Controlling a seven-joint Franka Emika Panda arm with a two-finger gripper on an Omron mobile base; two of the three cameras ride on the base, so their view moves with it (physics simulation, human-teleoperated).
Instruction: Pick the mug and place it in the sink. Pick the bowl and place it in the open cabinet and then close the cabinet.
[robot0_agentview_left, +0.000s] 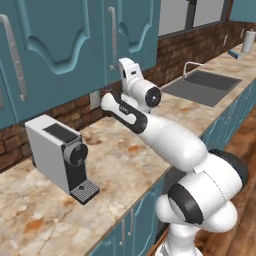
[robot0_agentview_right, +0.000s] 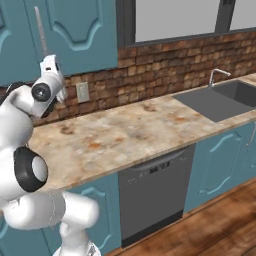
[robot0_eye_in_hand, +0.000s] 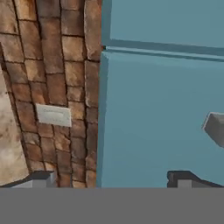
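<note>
My gripper (robot0_eye_in_hand: 113, 179) is open with nothing between its fingertips (robot0_eye_in_hand: 41, 177). It is raised close to the teal upper cabinet (robot0_agentview_left: 132, 30), just beside the long silver handle (robot0_agentview_left: 114, 35). In the hand view the cabinet's teal face (robot0_eye_in_hand: 162, 113) is on the right and the brick wall (robot0_eye_in_hand: 57, 65) on the left. From both base cameras the cabinet doors look shut. The hand (robot0_agentview_right: 48, 62) sits high, just under the cabinet's lower edge. The dark grey sink (robot0_agentview_left: 202, 85) (robot0_agentview_right: 225, 97) with its chrome faucet (robot0_agentview_right: 217, 76) lies far to the right. The mug and the bowl are out of view.
A grey coffee machine (robot0_agentview_left: 60, 155) stands on the marble counter (robot0_agentview_left: 125, 160) to the left of the arm. A wall outlet (robot0_eye_in_hand: 53, 115) sits on the brick below the cabinet. A paper towel roll (robot0_agentview_left: 248, 41) stands beyond the sink. A dishwasher (robot0_agentview_right: 155, 192) sits under the counter.
</note>
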